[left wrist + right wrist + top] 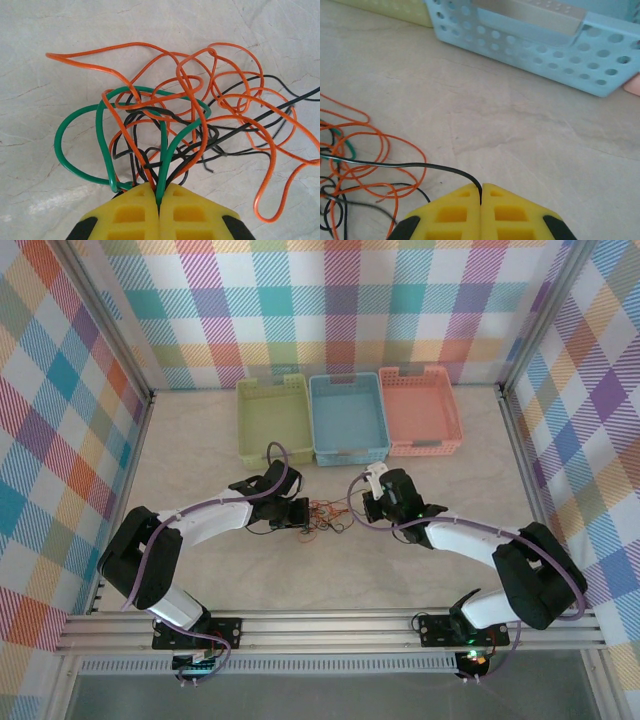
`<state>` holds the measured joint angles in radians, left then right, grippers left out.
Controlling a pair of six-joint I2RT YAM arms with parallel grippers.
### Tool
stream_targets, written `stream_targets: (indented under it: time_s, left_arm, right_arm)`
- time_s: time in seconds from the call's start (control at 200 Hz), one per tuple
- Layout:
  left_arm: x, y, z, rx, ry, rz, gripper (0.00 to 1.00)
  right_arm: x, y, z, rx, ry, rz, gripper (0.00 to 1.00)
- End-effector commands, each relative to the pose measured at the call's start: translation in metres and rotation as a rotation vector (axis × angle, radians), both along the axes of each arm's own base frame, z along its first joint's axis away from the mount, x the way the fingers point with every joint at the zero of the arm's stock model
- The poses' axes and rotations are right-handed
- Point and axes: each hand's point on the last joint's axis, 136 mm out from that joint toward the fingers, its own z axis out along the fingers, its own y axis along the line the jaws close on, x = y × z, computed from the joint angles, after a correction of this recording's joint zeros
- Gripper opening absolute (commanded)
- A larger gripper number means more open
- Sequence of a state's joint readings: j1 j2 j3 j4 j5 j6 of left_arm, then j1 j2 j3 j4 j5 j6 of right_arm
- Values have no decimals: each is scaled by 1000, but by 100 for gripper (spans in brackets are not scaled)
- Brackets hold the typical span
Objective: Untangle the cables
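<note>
The cables [325, 517] lie in a tangled heap of orange, black and green wires mid-table between my two grippers. My left gripper [303, 517] sits at the heap's left side; in the left wrist view its yellow jaws are shut [160, 192] on a green cable [165, 150], with orange and black strands pinched beside it. My right gripper [368, 508] sits right of the heap. In the right wrist view it is shut [480, 192] on a black cable [420, 166] that runs left into the tangle [355, 165].
Three perforated baskets stand in a row at the back: a green basket [272, 418], a blue basket [347, 418] [535, 55] and a pink basket [420, 410]. Plaid walls enclose the table on three sides. A metal rail [330, 625] runs along the near edge.
</note>
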<state>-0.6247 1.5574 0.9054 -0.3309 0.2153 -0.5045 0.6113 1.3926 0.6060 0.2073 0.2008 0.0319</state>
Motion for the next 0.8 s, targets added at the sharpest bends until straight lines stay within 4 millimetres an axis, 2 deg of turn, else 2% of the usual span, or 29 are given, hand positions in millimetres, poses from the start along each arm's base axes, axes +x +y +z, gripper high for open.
stream_targets:
  time_s: [0.0,0.35,0.795]
  left_arm:
    - [-1,7,-2,17,12,19,0]
    - [0,7,-2,15,14,18,0]
    - [-1,7,-2,16,15,17,0]
  right_arm:
    - [13,-23,17,21,-77,-134,0]
    - [18,-61,18,128,-58,-306,0]
    - [15,-121,18,283,-67,-599,0]
